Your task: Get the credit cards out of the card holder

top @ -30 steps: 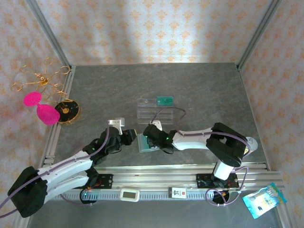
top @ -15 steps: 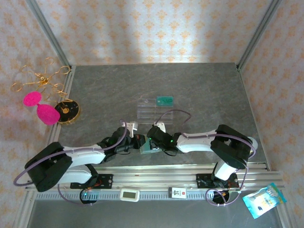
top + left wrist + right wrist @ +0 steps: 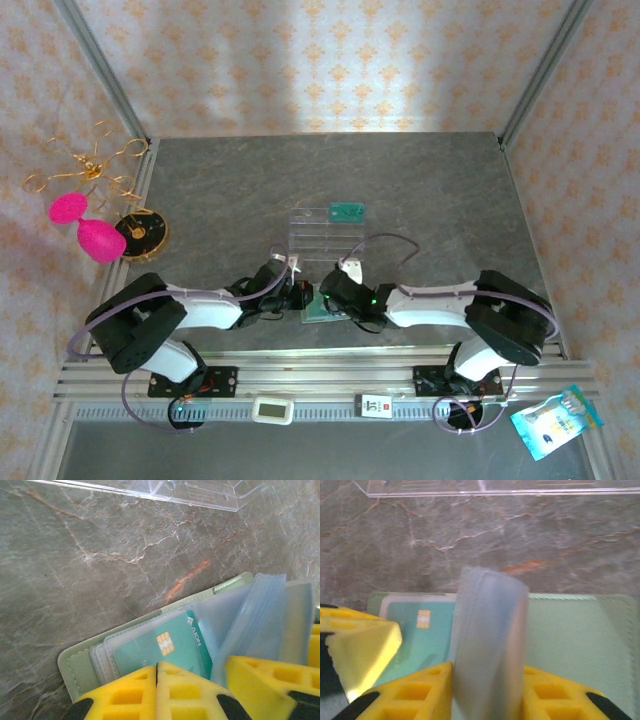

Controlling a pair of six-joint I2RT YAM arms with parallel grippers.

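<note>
card holder: lying open, near-centre bench | left pincer: newly arrived from the left, pads closed together at teal credit card | right pincer: open around holder's upright sleeve leaf | card exposed, seemingly ready for extraction

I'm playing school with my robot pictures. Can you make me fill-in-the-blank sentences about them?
1. The green card has a small ____ chip.
2. The right gripper has a finger on each side of the plastic sleeves, and the wallet lies ____ on the table.
3. The left gripper has soft pads colored ____.

Missing words: gold, open, yellow.
</note>
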